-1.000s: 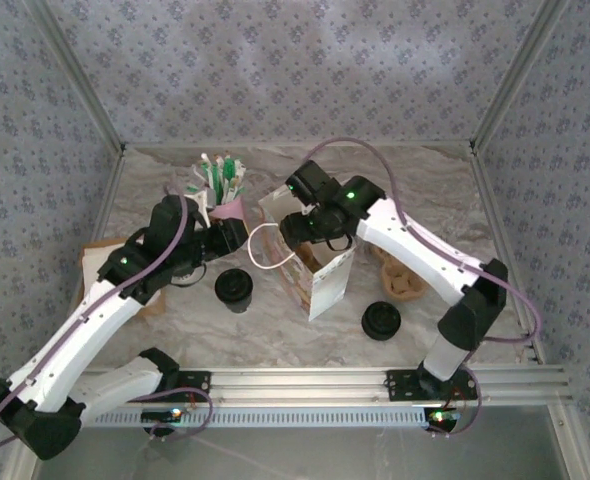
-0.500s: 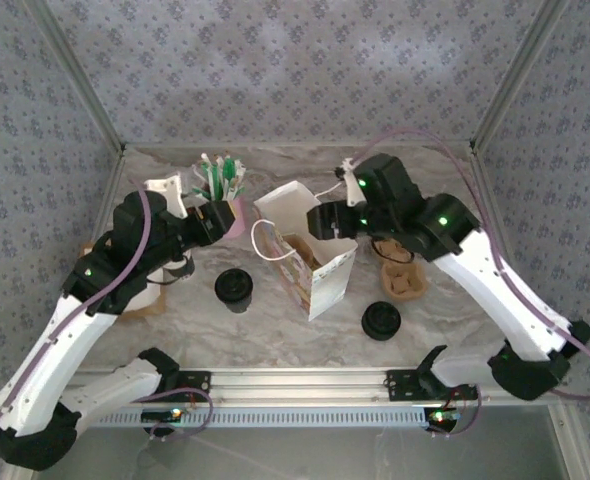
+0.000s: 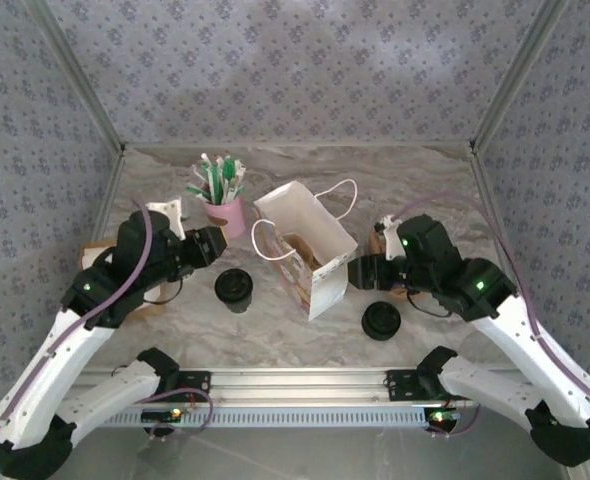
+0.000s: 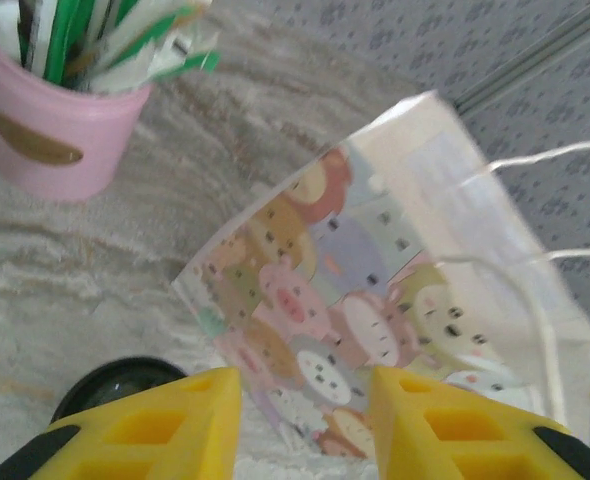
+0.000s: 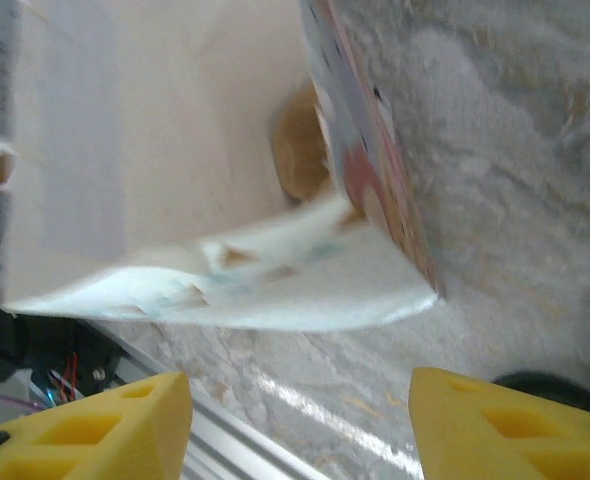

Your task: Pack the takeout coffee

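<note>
The white paper bag (image 3: 320, 285) stands open in the middle of the table, its cartoon-printed side (image 4: 375, 300) facing my left gripper. Low inside the bag (image 5: 155, 150) lies a blurred brownish round shape (image 5: 300, 140); I cannot tell what it is. I cannot pick out the takeout coffee. A round black-lidded thing (image 3: 233, 287) stands left of the bag, and whether a cup is under it is unclear. My left gripper (image 3: 207, 245) (image 4: 305, 420) is open and empty, a little left of the bag. My right gripper (image 3: 360, 272) (image 5: 300, 420) is open and empty, just right of the bag's front corner.
A pink cup (image 3: 227, 215) (image 4: 55, 140) of green and white stirrers stands behind the left gripper. A second round black thing (image 3: 380, 320) (image 5: 555, 385) sits near the front right. Cardboard (image 3: 100, 250) lies under the left arm. A metal rail (image 3: 305, 385) runs along the near edge.
Both arms have drawn back from the bag. The right gripper went from over the bag's mouth to its right; the left gripper slid back to the left.
</note>
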`<state>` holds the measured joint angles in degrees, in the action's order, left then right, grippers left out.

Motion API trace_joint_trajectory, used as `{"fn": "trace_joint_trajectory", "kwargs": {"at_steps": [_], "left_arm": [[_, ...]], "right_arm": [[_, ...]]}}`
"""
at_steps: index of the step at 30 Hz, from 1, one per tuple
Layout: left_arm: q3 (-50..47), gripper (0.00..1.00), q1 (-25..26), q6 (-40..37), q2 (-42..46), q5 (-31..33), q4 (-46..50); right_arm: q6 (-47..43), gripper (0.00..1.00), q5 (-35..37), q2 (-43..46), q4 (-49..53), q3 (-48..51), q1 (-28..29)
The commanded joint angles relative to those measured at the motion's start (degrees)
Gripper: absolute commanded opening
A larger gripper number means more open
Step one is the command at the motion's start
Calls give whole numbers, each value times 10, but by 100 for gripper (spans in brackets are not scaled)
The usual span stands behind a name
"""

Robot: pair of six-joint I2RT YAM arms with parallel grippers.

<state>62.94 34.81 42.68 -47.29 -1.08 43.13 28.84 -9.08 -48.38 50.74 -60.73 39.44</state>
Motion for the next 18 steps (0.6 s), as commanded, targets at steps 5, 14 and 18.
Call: {"fn": "trace_joint_trajectory", "kwargs": {"at_steps": [5, 14, 18], "left_arm": [[-15, 36, -2, 30, -96, -87, -69], [-38, 34, -3, 49, -175, -107, -173], [-28, 34, -2, 43, -212, -107, -192]], "right_arm": [[20, 56, -8, 30, -117, 127, -3], [22, 57, 22, 25, -216, 212, -5], [16, 57, 30, 5, -240, 224, -8]]}}
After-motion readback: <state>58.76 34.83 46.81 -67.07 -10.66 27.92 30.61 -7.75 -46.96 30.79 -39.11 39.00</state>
